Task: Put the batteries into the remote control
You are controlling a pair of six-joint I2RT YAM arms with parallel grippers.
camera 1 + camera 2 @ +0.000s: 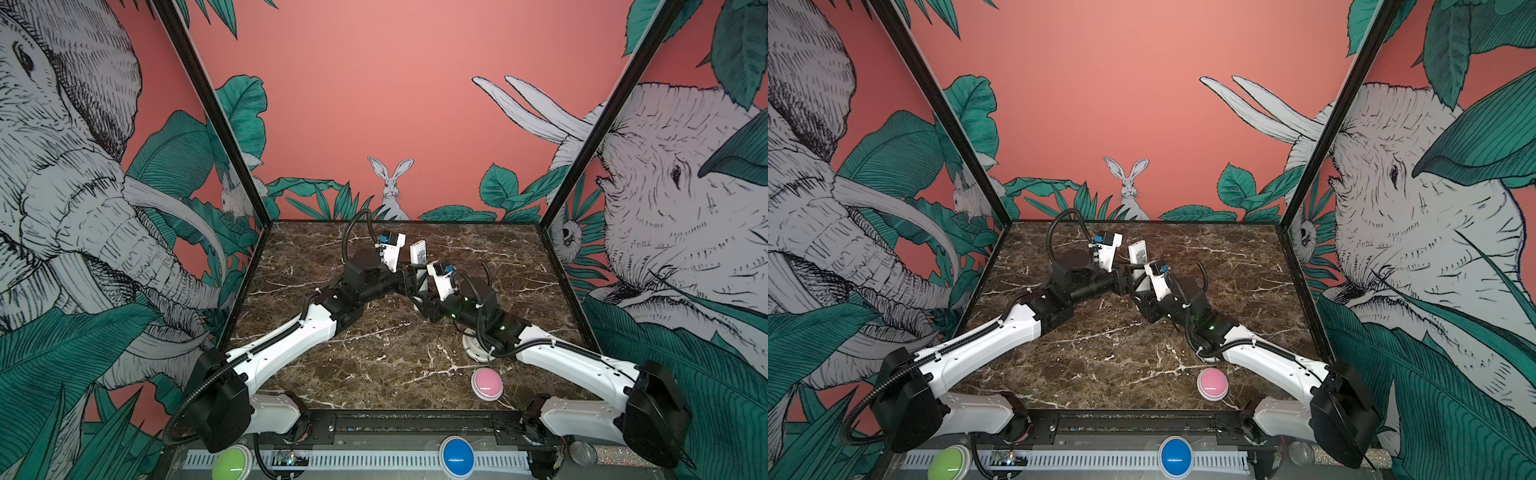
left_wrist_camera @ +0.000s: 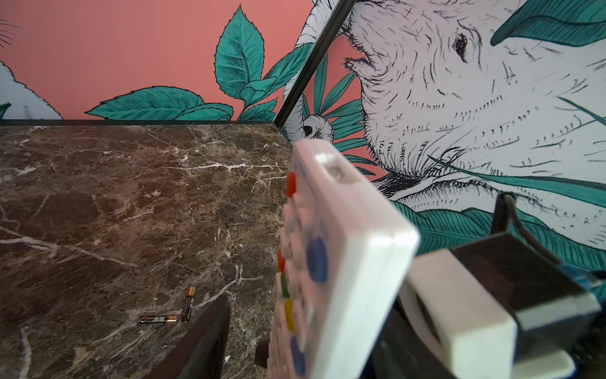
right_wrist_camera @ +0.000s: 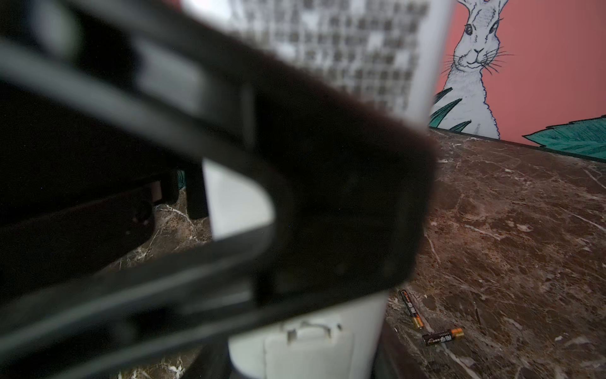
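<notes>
Brown marble with white veins covers the table [image 1: 374, 353], and jungle wallpaper with elephants and a rabbit closes it on three sides. You have the remote control [image 1: 419, 252] lifted off the marble in the far half of the table. It stands nearly upright with a small tilt, and in both top views its back with the sticker faces the camera. Your right gripper [image 1: 422, 300] is clamped on its lower end. In the right wrist view the battery cover [image 3: 308, 351] sits in place on the back, with its latch visible. Your left gripper [image 1: 414, 275] reaches in from the side around the middle of the remote. In the left wrist view one finger [image 2: 206, 334] stands on the button side with a clear gap to the coloured buttons, so these jaws are apart and do not press. A first battery [image 2: 157, 320] and a second battery [image 2: 189, 303], both slim, black and gold, lie on the marble just beside each other and make a corner, apart from both grippers. A pink round button [image 1: 487, 383] sits near the front edge, and a round white disc [image 1: 473, 347] lies partly under your right arm.
</notes>
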